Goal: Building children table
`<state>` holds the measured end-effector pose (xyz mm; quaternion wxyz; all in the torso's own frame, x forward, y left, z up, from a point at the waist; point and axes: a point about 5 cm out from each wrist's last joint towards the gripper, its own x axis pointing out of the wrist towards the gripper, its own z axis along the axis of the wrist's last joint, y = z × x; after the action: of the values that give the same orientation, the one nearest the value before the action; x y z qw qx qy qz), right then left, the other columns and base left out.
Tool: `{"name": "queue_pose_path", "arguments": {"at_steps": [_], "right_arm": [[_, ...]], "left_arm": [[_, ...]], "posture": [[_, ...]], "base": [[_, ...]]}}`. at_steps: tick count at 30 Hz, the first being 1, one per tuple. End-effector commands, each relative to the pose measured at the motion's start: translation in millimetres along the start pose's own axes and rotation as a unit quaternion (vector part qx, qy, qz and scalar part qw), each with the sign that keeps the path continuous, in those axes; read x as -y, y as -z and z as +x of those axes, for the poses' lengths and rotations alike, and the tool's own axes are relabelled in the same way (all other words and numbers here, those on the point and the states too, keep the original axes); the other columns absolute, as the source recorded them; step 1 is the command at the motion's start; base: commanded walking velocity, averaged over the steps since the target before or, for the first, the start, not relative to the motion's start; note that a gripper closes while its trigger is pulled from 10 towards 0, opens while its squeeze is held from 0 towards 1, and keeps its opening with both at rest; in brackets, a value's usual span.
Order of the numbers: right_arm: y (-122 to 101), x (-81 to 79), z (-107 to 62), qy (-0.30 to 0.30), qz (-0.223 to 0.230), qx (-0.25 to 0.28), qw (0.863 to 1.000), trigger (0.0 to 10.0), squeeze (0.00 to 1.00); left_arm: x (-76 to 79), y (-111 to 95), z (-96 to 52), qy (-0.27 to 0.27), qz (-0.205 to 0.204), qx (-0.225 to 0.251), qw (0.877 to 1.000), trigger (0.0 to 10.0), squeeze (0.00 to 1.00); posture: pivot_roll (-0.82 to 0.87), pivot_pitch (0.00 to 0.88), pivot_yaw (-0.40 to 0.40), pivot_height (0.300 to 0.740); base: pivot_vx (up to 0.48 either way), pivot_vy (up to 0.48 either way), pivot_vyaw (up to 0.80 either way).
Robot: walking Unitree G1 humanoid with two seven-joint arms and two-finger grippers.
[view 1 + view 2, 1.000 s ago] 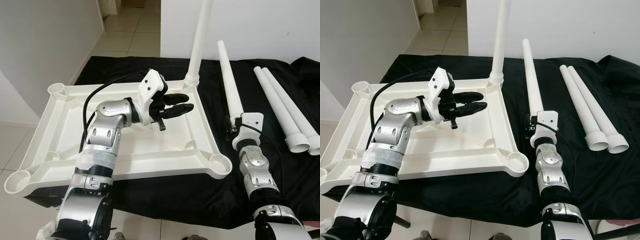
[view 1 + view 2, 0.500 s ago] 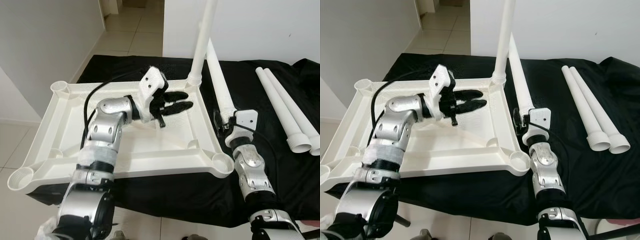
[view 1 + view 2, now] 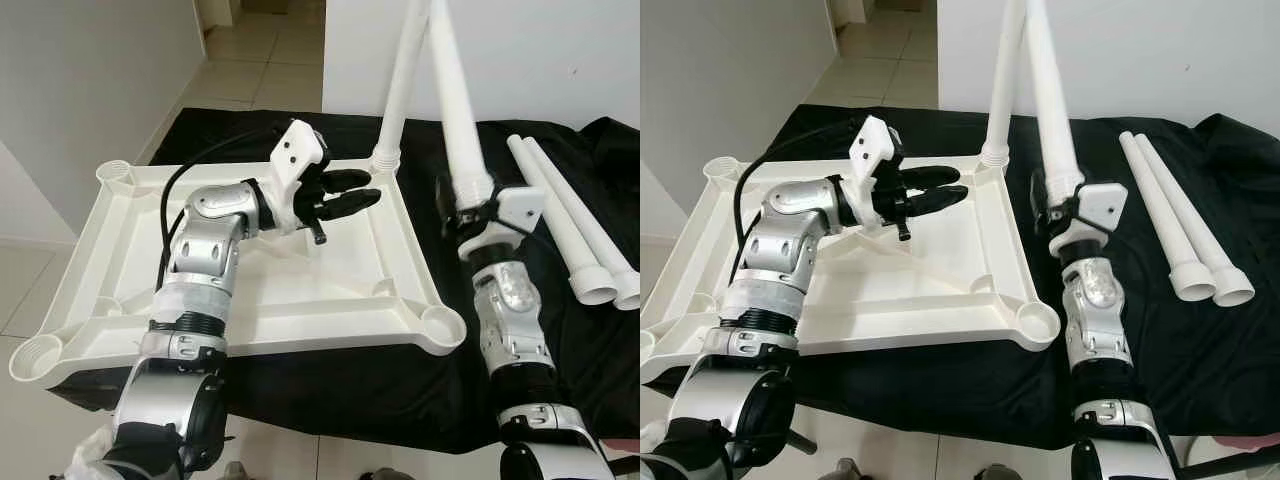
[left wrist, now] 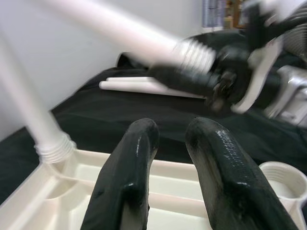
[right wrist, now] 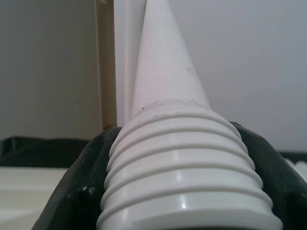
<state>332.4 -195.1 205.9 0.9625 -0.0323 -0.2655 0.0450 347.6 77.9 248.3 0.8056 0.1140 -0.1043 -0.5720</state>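
Note:
The white children's table top (image 3: 250,290) lies upside down on a black cloth. One white leg (image 3: 400,90) stands screwed into its far right corner socket. My right gripper (image 3: 470,208) is shut on a second white leg (image 3: 455,100) at its threaded end (image 5: 177,143), holding it raised and slanting, with its far end tipped up, beside the table top's right edge. The black fingers (image 5: 81,191) wrap the thread on both sides. My left gripper (image 3: 350,192) hovers over the table top's far right part, open by a narrow gap, with nothing between its fingers (image 4: 129,167).
Two more white legs (image 3: 570,220) lie side by side on the black cloth (image 3: 330,390) to the right. The near right corner socket (image 3: 440,325) stands open beside my right forearm. A white wall is behind, and tiled floor lies to the left.
My right gripper has lifted the leg higher and tipped it more upright. The left gripper has shifted slightly toward the far edge.

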Motion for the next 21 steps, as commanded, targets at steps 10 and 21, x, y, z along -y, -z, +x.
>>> {"name": "queue_pose_path", "arguments": {"at_steps": [10,21], "right_arm": [[-64,-2.3,24.0,-0.002,-0.042,0.144,0.989,10.0,0.0],[-94,-13.8,26.6,-0.03,-0.044,0.205,0.977,10.0,0.0]], "left_arm": [[-34.8,-12,-8.8,-0.202,-0.026,0.014,0.979,10.0,0.0],[-41.5,-22,-14.0,-0.196,-0.059,0.048,0.978,10.0,0.0]], "posture": [[-0.08,0.0,0.032,0.74],[-0.08,0.0,0.038,0.74]], "base": [[0.0,0.0,0.0],[0.0,0.0,0.0]]}}
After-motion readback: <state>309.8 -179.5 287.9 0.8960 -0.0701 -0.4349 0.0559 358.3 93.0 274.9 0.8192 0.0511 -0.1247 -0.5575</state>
